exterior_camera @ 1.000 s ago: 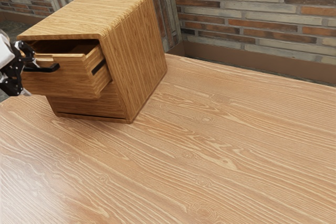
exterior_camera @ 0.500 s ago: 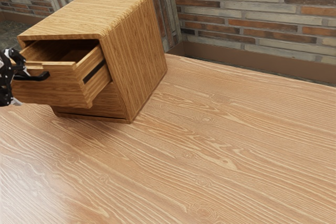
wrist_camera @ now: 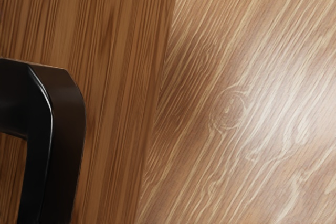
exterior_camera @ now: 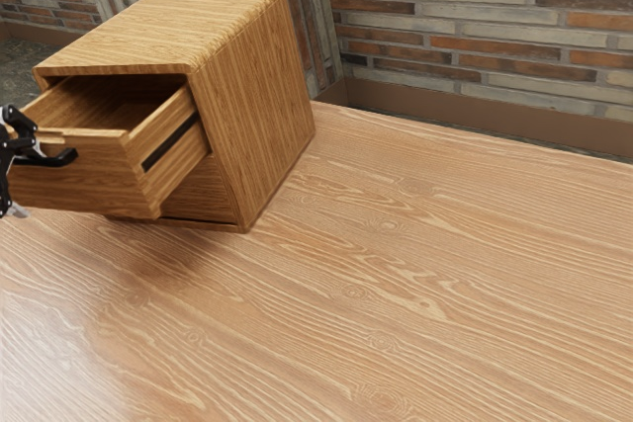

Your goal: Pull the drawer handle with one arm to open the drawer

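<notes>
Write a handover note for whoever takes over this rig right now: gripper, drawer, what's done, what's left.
Gripper: at the drawer handle, at the exterior view's left edge; I cannot tell whether it is clamped on it.
Drawer: pulled well out of the wooden cabinet, which stands on the table.
Done: the drawer is open.
Left: probably just a short further pull if full travel is wanted, then let go and back away.

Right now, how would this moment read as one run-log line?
drawer: partly out of cabinet | gripper: shut on handle | task: drawer open, not fully
</notes>
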Robot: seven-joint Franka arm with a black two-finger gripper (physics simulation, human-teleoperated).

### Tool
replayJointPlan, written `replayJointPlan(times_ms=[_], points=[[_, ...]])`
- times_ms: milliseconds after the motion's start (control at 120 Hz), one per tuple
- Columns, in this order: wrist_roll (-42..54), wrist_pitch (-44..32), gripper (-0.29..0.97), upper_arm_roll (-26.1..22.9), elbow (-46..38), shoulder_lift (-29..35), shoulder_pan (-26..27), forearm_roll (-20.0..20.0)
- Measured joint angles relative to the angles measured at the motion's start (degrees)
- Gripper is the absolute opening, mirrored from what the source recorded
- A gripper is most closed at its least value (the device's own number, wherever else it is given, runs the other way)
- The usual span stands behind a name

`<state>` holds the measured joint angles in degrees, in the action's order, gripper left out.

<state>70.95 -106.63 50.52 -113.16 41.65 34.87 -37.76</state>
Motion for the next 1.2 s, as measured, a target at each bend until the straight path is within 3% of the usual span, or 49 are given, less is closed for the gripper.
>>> replayJointPlan(times_ms=[283, 733, 1200], points=[[0.2, -0.1, 0.61, -3.5, -3.5, 3.7, -5.0, 0.7], [0.4, -0.2, 0.67, -7.4, -8.1, 7.7, -10.7, 0.9], [0.5, -0.2, 0.68, -11.0, -8.7, 9.1, -12.7, 1.6]])
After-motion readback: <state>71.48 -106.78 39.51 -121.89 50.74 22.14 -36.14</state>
